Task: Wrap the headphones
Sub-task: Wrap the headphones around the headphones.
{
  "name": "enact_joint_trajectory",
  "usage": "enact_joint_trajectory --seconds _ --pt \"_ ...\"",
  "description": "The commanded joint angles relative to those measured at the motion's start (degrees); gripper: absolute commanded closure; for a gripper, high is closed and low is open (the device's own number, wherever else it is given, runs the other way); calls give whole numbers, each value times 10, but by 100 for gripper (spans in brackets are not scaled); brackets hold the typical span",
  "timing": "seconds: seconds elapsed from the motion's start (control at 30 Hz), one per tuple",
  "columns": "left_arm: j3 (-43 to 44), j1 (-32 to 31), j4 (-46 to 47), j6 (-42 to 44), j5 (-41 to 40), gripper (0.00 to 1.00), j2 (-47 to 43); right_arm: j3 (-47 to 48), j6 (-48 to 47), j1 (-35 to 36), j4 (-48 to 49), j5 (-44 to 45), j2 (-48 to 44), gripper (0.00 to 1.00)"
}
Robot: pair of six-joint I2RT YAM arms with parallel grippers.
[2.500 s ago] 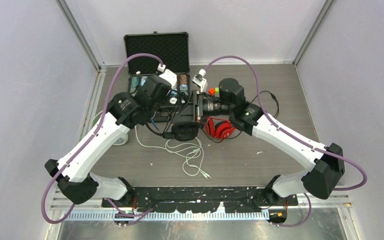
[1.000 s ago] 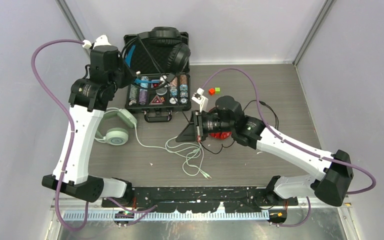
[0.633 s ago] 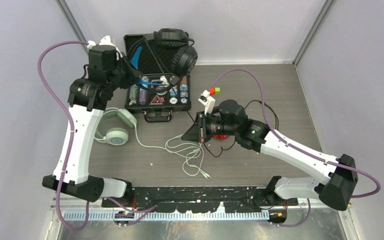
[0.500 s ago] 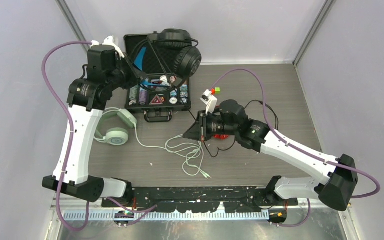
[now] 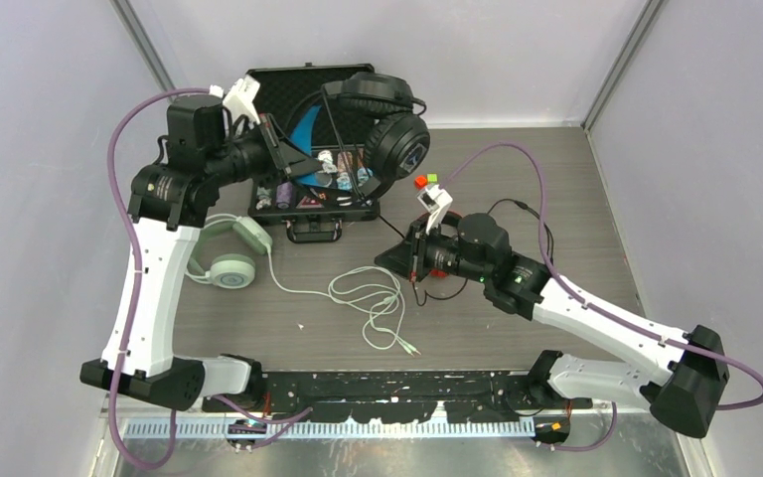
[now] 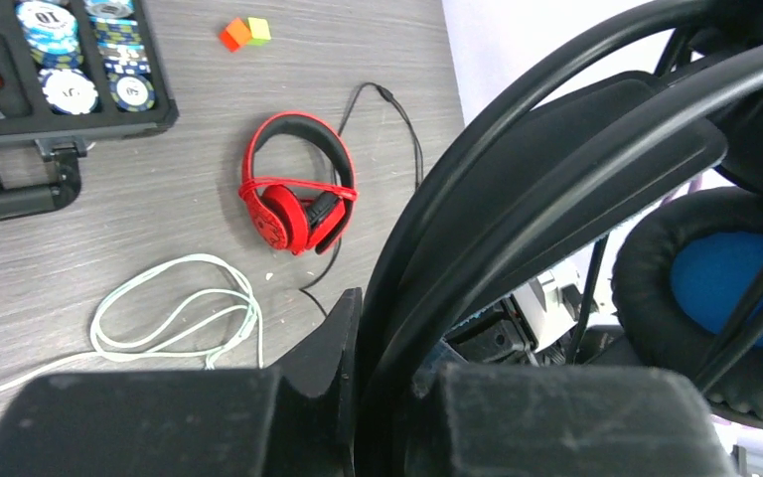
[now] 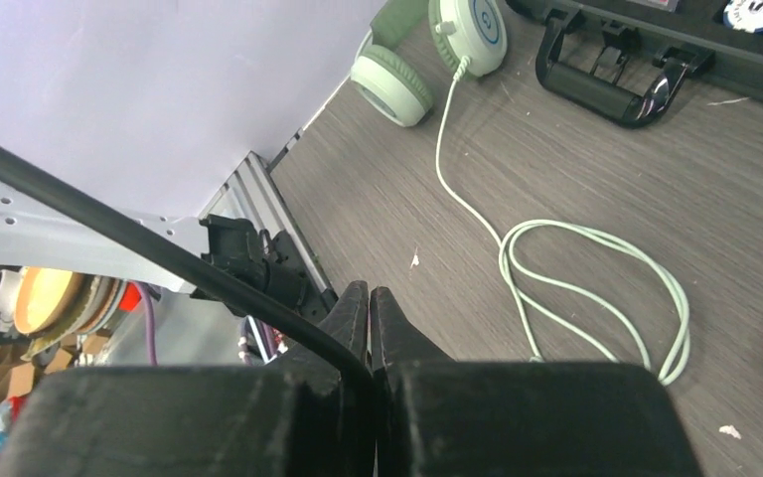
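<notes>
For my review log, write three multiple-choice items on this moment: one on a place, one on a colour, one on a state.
1. The red headphones lie:
A in the case; B on the table; C hanging in the air.
2. The leftmost headphones are:
A mint-green; B yellow; C purple.
3. The left fingers are:
A open wide; B shut on the black headphones; C out of view.

Key: B, they rest on bare tabletop; A, pale green cups and band; B, the headband is pinched between the fingers.
</notes>
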Motion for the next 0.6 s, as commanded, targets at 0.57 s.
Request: enact_joint_trajectory --seconds 0.57 --pt "-28 6 70 95 274 100 -42 -122 -11 -84 90 50 -24 84"
